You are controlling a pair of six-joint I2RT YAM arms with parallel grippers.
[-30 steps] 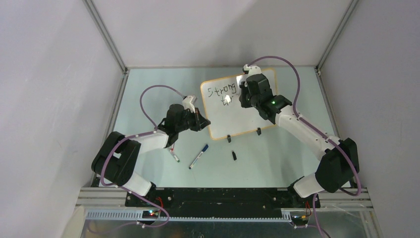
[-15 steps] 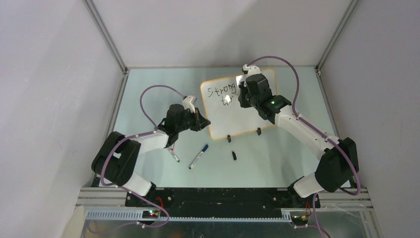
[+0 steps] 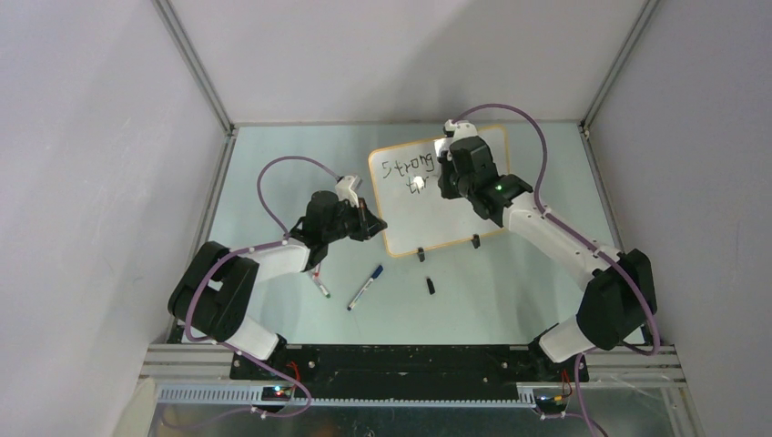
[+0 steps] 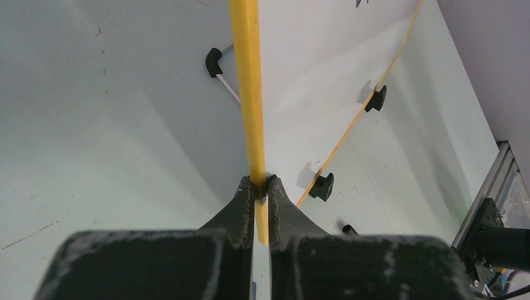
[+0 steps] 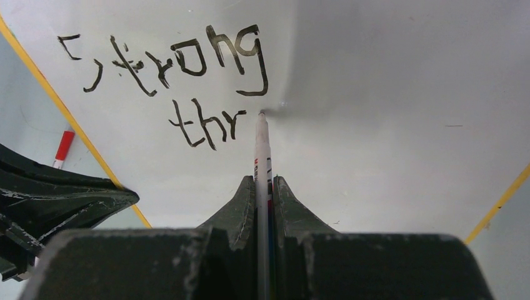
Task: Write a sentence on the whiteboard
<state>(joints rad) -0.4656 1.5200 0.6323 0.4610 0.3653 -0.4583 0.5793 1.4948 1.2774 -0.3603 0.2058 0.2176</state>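
Note:
The whiteboard (image 3: 446,205) stands on the table at centre back, white with an orange-yellow rim and two black clip feet. My left gripper (image 4: 260,183) is shut on its yellow rim (image 4: 245,75) at the left edge. The sentence (image 5: 187,69) reads "Strong" with "thr" below it in black. My right gripper (image 5: 265,181) is shut on a white marker (image 5: 262,150), whose tip touches the board just right of the "r". In the top view the right gripper (image 3: 448,173) hovers over the board's upper middle and hides part of the writing.
A blue-capped marker (image 3: 364,287), a red-tipped marker (image 3: 319,286) and a small black cap (image 3: 430,285) lie on the table in front of the board. The left arm's fingers (image 5: 56,200) show at the lower left of the right wrist view. Enclosure walls stand on both sides.
The right gripper has shifted slightly along the board with the marker. The left arm and the board have not moved.

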